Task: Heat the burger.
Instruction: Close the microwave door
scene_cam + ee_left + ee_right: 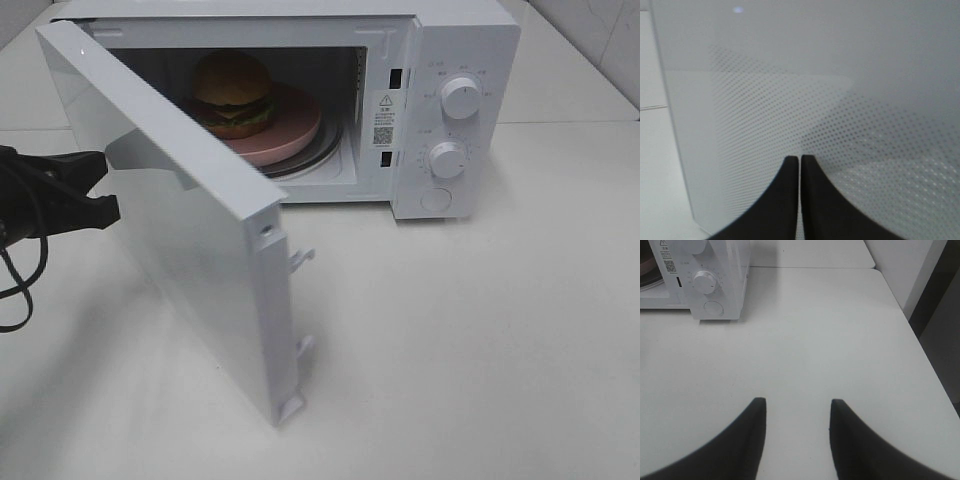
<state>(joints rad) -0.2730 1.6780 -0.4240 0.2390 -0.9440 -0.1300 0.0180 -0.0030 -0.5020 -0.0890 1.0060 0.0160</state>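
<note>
The burger, with its brown bun and green lettuce edge, sits on a pink plate inside the white microwave. The microwave door stands swung open toward the front left. My left gripper is shut, its tips at the door's outer face near the hinge side. In the left wrist view the left gripper points straight at the dotted door panel. My right gripper is open over bare table, right of the microwave, holding nothing. It is outside the exterior high view.
Two round knobs and a round button sit on the microwave's right panel. Door latches stick out from the door's free edge. The table's right edge shows in the right wrist view.
</note>
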